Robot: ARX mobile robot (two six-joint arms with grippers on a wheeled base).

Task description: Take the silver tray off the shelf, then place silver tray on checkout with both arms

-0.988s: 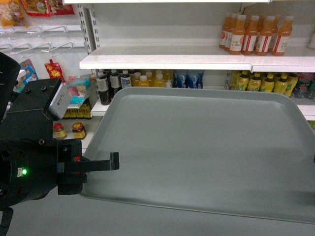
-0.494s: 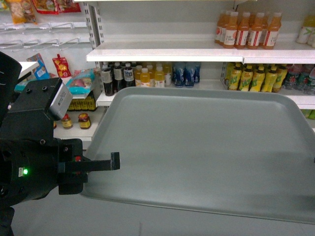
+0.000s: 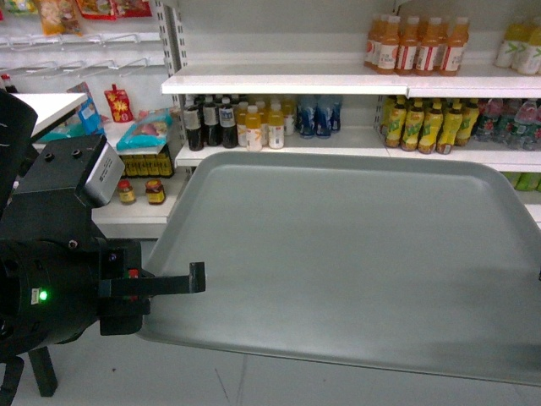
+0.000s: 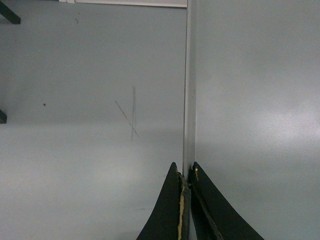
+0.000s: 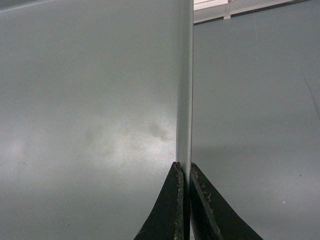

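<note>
The silver tray (image 3: 355, 254) hangs level in the air in front of the shelf (image 3: 287, 83), clear of it. My left gripper (image 3: 196, 279) is shut on the tray's left rim. In the left wrist view the left gripper (image 4: 187, 172) pinches the thin rim (image 4: 189, 90), with floor on the left. In the right wrist view my right gripper (image 5: 184, 172) is shut on the opposite rim (image 5: 185, 75), the tray's face (image 5: 90, 100) on the left. The right gripper lies past the head view's right edge. The checkout is out of view.
Rows of bottles (image 3: 254, 123) and juice bottles (image 3: 414, 42) fill the shelves behind the tray. Snack packs (image 3: 118, 101) hang on hooks at the left, beside a white tabletop corner (image 3: 46, 106). Grey floor (image 3: 194, 381) shows under the tray's near edge.
The shelves have shrunk and slid up in the head view, and more floor shows below. The tray and both grippers hold the same place in view.
</note>
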